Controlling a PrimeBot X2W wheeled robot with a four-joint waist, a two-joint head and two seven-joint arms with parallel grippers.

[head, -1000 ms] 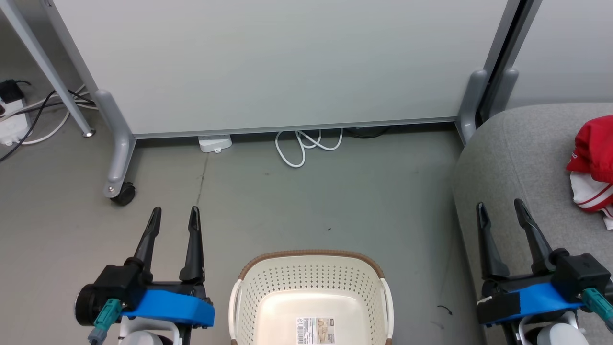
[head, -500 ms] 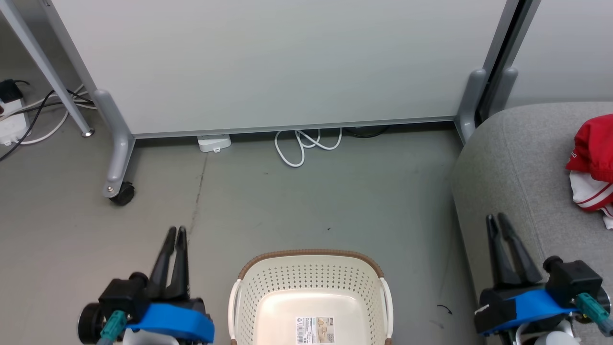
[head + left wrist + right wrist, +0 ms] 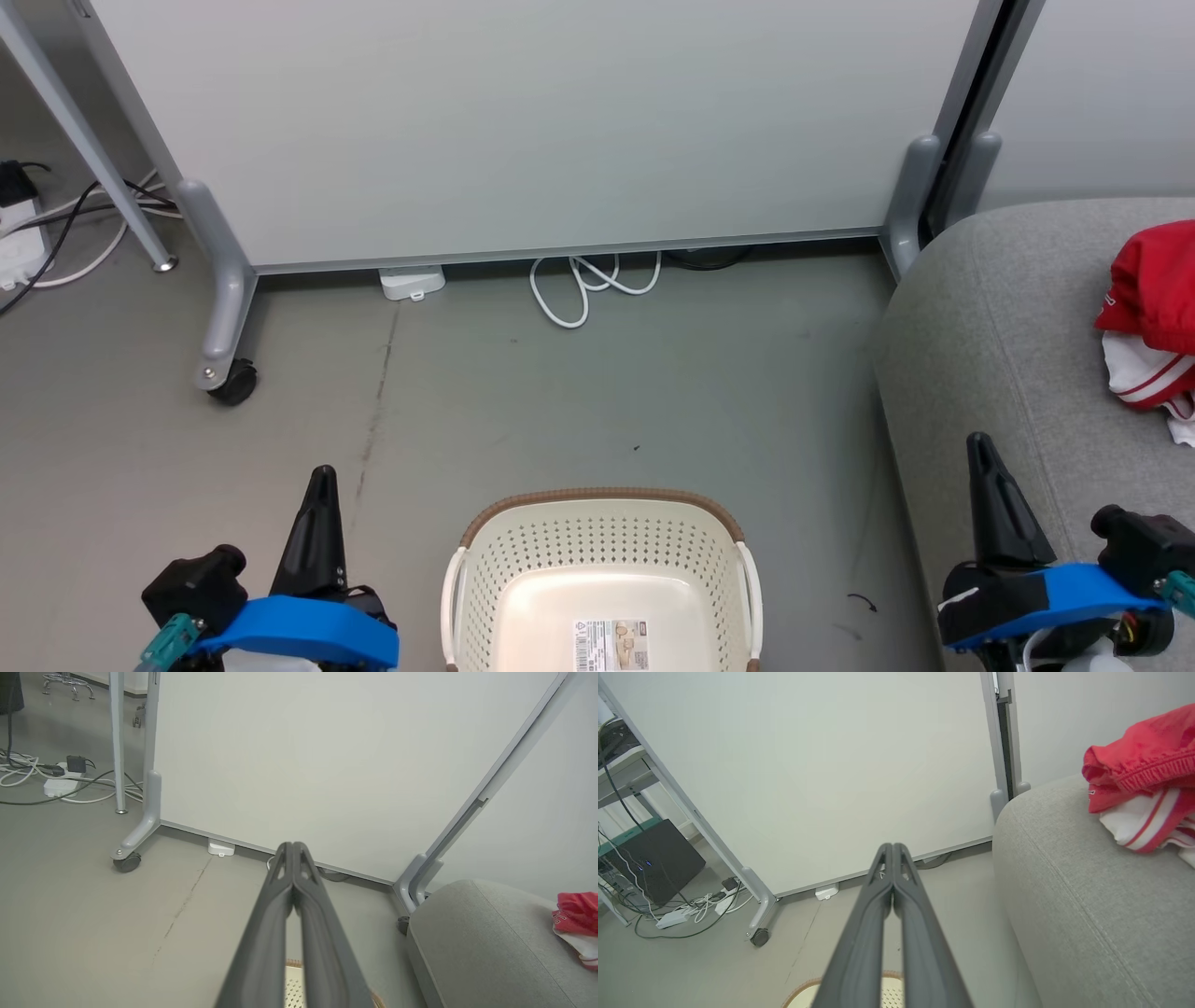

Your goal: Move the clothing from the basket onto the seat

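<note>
Right now I am looking down at the grey floor (image 3: 653, 392), with a pale partition panel (image 3: 560, 121) standing along its far edge. The seat (image 3: 1008, 308) is sitting at the floor's right edge, its rounded corner close beside the panel's grey foot. The basket (image 3: 602, 532) is standing on the floor at the near edge, left of the seat and apart from it, and its bare bottom is showing a printed sticker (image 3: 611, 644). The clothing (image 3: 1153, 299) is lying bunched on top of the seat, well in from the seat's left edge, red over white with red stripes. My left gripper (image 3: 323, 474) is hovering over the floor left of the basket, fingers pressed together and gripping nothing. My right gripper (image 3: 977, 441) is hanging by the seat's left edge, likewise closed up and carrying nothing. A white cable (image 3: 588, 285) is lying coiled at the panel's base, and a black caster (image 3: 231, 383) is resting on the floor further left.
</note>
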